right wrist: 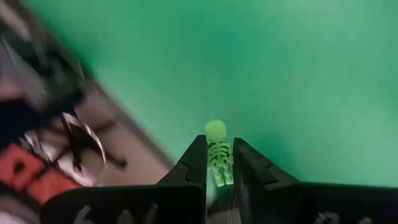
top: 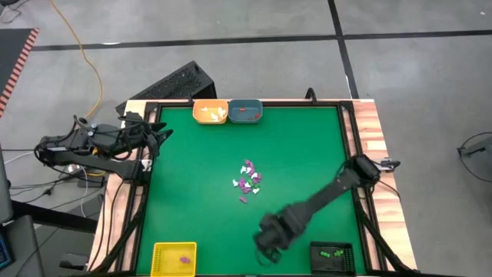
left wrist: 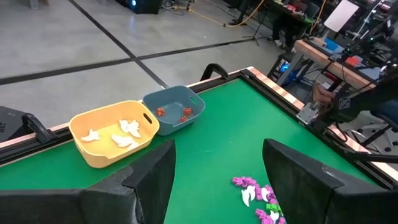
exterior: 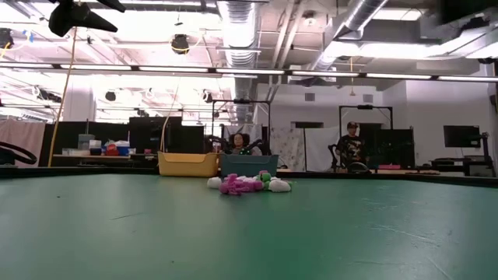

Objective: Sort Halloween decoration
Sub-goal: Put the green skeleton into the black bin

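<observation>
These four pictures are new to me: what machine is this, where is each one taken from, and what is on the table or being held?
It is a robot with two dark arms at a green table. One picture looks straight down from above, one looks level across the tabletop, and two come from cameras on the arms' wrists.

The right gripper is shut on a small green skeleton figure, out over the table's near side. The left gripper is open and waits at the table's left edge.

A pile of tiny trinkets, purple, white and green, lies mid-table. Four trays stand along two edges: an orange tray with white pieces, a blue tray with red ones, a yellow tray and a black tray.
</observation>
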`<state>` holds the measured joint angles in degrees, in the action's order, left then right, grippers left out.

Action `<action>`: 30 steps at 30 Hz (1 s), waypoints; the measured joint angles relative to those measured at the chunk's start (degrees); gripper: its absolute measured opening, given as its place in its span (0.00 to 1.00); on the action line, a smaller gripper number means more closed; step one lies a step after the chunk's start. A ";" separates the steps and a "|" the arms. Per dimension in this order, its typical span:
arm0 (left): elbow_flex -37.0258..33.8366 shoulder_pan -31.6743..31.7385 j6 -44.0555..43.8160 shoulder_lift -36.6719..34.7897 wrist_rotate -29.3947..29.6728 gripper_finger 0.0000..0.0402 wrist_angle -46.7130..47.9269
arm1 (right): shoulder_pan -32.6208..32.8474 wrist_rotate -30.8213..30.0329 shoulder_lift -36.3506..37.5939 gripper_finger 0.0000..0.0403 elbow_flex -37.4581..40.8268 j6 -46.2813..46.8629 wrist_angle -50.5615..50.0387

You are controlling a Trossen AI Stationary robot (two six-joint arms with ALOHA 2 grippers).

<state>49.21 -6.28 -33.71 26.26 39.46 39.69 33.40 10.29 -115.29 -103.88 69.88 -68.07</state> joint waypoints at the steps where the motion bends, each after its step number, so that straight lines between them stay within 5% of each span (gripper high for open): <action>1: 0.00 0.00 0.00 0.00 0.03 0.58 0.01 | 1.45 1.08 0.05 0.13 0.00 1.14 -1.20; 11: -0.02 0.01 0.02 0.00 1.25 0.58 -0.04 | 13.18 10.90 0.05 0.13 0.00 11.38 -6.63; 30: -0.02 0.01 -0.22 0.00 1.90 0.58 -0.14 | 19.75 5.55 0.06 0.24 0.28 20.20 -16.03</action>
<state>49.19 -6.27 -33.93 26.26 41.36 39.55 53.15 15.84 -115.22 -103.59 90.09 -84.09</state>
